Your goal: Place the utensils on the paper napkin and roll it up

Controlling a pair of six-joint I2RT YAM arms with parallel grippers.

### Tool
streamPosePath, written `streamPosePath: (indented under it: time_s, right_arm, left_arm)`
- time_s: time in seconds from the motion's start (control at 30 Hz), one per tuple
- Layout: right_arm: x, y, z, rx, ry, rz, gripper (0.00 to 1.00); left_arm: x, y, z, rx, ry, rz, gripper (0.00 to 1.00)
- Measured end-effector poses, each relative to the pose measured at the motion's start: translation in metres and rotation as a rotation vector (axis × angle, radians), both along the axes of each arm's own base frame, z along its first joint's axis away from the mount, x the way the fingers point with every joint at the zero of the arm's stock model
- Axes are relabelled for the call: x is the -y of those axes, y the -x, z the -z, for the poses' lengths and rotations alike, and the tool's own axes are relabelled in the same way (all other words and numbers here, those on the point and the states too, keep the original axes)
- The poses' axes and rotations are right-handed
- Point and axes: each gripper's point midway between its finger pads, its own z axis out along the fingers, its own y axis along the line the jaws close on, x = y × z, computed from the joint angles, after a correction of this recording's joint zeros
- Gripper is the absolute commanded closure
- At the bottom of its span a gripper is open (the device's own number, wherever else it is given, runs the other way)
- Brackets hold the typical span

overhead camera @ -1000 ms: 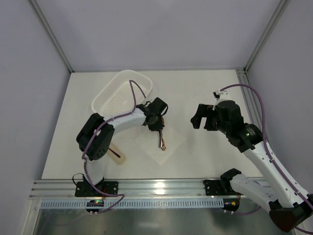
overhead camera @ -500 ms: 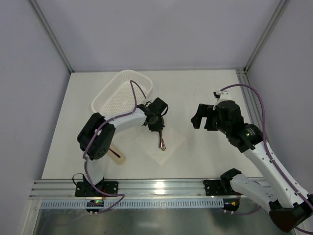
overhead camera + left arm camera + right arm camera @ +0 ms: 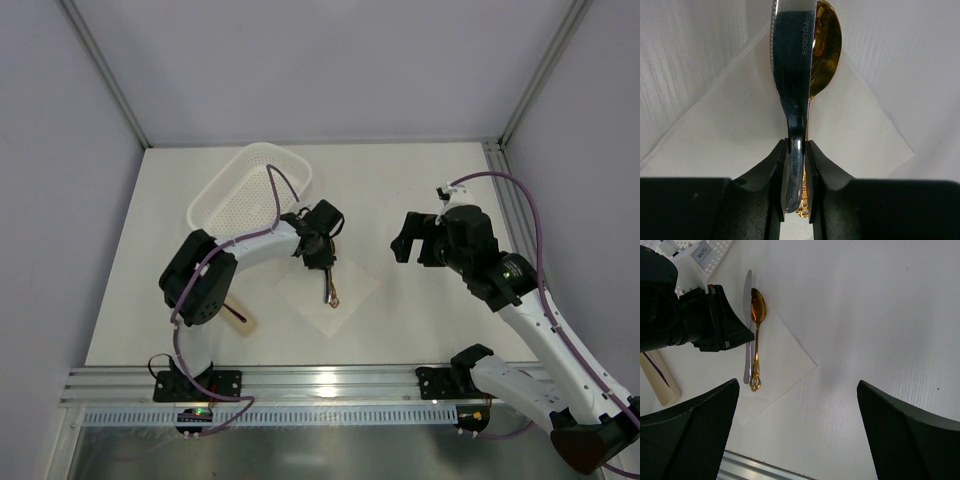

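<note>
The paper napkin (image 3: 335, 292) lies as a white diamond on the table, also in the left wrist view (image 3: 735, 135) and the right wrist view (image 3: 782, 357). A gold spoon (image 3: 757, 340) lies on it, bowl toward the far corner (image 3: 826, 45). My left gripper (image 3: 322, 262) is shut on a grey-silver utensil with a flat serrated blade (image 3: 792, 65), held right beside the gold spoon (image 3: 331, 291), low over the napkin. The same utensil shows in the right wrist view (image 3: 747, 305). My right gripper (image 3: 405, 245) is open and empty, high above the table to the napkin's right (image 3: 797, 384).
A flat beige slab (image 3: 243, 318) with a dark purplish utensil on it (image 3: 656, 372) lies left of the napkin. A white perforated basket (image 3: 245, 185) stands at the back left. The metal rail (image 3: 320, 380) runs along the near edge.
</note>
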Motion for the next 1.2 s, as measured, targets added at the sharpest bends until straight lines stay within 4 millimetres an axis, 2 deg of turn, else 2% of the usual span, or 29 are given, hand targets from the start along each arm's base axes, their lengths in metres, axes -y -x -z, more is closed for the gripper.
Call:
streamPosePath:
  time_s: [0.17,0.6,0.73,0.9,1.03,1.1,1.13,1.2]
  right_arm:
    - [0.001,0.000,-0.001,0.004,0.000,0.001,0.00]
    - [0.002,0.001,-0.004,0.017,0.003,0.000,0.00]
    - [0.002,0.001,-0.004,0.018,0.004,-0.001,0.00]
    - [-0.001,-0.001,-0.002,0.024,0.000,-0.018,0.00]
    - [-0.018,-0.007,0.020,-0.026,-0.008,-0.085,0.13]
    - [-0.029,-0.012,0.038,-0.083,-0.003,-0.129,0.18]
    - [-0.035,-0.015,0.050,-0.122,0.002,-0.150,0.27]
    - [-0.044,-0.019,0.072,-0.192,0.016,-0.182,0.32]
  left_arm:
    - [0.001,-0.001,-0.001,0.002,0.002,0.000,0.73]
    - [0.003,-0.002,-0.009,0.004,0.009,-0.003,0.71]
    - [0.000,-0.001,-0.035,0.035,0.026,-0.006,0.70]
    - [-0.012,-0.005,-0.088,0.135,0.050,-0.031,0.69]
    - [-0.036,-0.005,-0.114,0.191,0.051,-0.074,0.69]
    - [-0.056,-0.002,-0.113,0.190,0.047,-0.107,0.69]
    - [-0.068,0.000,-0.111,0.185,0.041,-0.126,0.69]
    - [-0.088,0.004,-0.104,0.170,0.029,-0.153,0.68]
